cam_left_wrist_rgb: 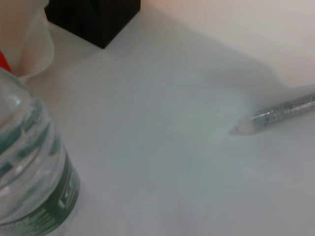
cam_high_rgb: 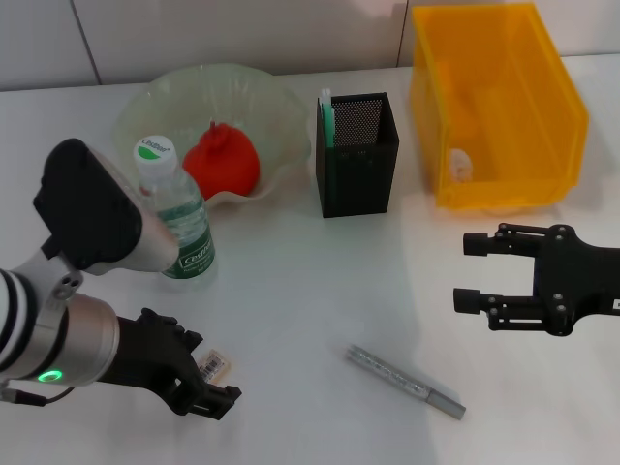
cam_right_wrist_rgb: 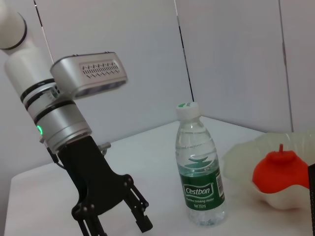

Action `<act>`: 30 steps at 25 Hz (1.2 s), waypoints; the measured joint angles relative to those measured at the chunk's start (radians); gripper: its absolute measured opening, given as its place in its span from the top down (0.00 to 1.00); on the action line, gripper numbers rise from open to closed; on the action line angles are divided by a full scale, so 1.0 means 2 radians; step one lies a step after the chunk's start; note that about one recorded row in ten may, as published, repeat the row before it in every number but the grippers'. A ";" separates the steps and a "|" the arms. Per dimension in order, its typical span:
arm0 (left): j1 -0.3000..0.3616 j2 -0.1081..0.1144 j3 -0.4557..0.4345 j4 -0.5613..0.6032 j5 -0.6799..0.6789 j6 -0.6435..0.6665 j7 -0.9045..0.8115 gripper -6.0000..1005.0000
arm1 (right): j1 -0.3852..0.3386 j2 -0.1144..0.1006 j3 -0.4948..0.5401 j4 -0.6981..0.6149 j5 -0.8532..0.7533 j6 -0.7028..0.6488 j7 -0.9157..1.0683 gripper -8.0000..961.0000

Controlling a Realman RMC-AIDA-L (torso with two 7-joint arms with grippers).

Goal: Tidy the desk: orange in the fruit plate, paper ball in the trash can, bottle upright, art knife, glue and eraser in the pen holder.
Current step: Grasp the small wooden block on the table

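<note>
A white counter (cam_high_rgb: 291, 291) seen from above. One loose item, a slim silver art knife (cam_high_rgb: 407, 383), lies flat at about 5 o'clock from the black mesh pen holder (cam_high_rgb: 356, 155), well apart from it. It looks light, rigid and smooth, likely to slide or roll on the counter; a pinch across its middle seems the safest hold.

The right gripper (cam_high_rgb: 475, 271) hovers at 3 o'clock, jaws spread wide and empty, above and to the right of the knife. The left gripper (cam_high_rgb: 208, 383) sits low at 8 o'clock, fingers apart; a small labelled thing near its tips is too unclear to name or to say whether it is held.

The water bottle (cam_high_rgb: 179, 218) already stands upright beside the fruit plate (cam_high_rgb: 281, 107), which holds the orange-red fruit (cam_high_rgb: 223, 165). A pale lump, perhaps the paper ball (cam_high_rgb: 461, 163), shows dimly through the yellow bin (cam_high_rgb: 499, 107). Glue and eraser cannot be made out; the holder's contents are mostly hidden
</note>
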 joint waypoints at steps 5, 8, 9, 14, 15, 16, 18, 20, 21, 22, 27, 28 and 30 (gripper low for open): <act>-0.024 -0.001 0.007 -0.019 0.006 0.003 -0.026 0.35 | 0.001 0.000 0.000 0.000 0.000 0.002 0.000 0.22; -0.033 -0.001 0.008 -0.025 0.006 0.004 -0.035 0.35 | 0.001 0.001 -0.001 0.000 0.000 0.006 0.000 0.22; -0.034 -0.001 0.008 -0.026 0.006 0.004 -0.036 0.35 | 0.002 0.001 -0.002 0.000 0.000 0.007 0.000 0.22; -0.041 -0.001 0.009 -0.034 0.008 0.004 -0.039 0.35 | 0.006 0.001 -0.001 0.010 -0.003 0.010 -0.001 0.22; -0.042 -0.001 0.009 -0.036 0.007 0.004 -0.040 0.35 | 0.007 0.001 -0.001 0.011 -0.004 0.010 -0.001 0.22; -0.046 -0.001 0.009 -0.042 0.008 0.004 -0.040 0.36 | 0.007 0.001 -0.001 0.011 -0.006 0.011 -0.001 0.22; -0.047 -0.001 0.009 -0.046 0.008 0.004 -0.040 0.36 | 0.007 0.001 -0.002 0.011 -0.007 0.012 0.000 0.22; -0.048 -0.001 0.009 -0.050 0.011 0.001 -0.040 0.36 | 0.007 0.001 -0.003 0.011 -0.007 0.012 -0.001 0.22; -0.049 -0.001 0.009 -0.051 0.014 -0.001 -0.042 0.36 | 0.007 0.001 -0.003 0.012 -0.007 0.012 -0.001 0.22; -0.049 -0.001 0.009 -0.051 0.014 -0.001 -0.042 0.36 | 0.007 0.001 -0.003 0.012 -0.007 0.012 -0.001 0.22; -0.052 -0.001 0.009 -0.056 0.017 -0.002 -0.047 0.41 | 0.007 0.001 -0.004 0.012 -0.007 0.012 -0.001 0.22; -0.056 -0.001 0.010 -0.065 0.024 -0.002 -0.050 0.44 | 0.007 0.001 -0.005 0.012 -0.007 0.012 -0.001 0.22; -0.059 -0.002 0.011 -0.069 0.027 -0.003 -0.051 0.49 | 0.006 0.001 -0.005 0.013 -0.007 0.012 -0.002 0.22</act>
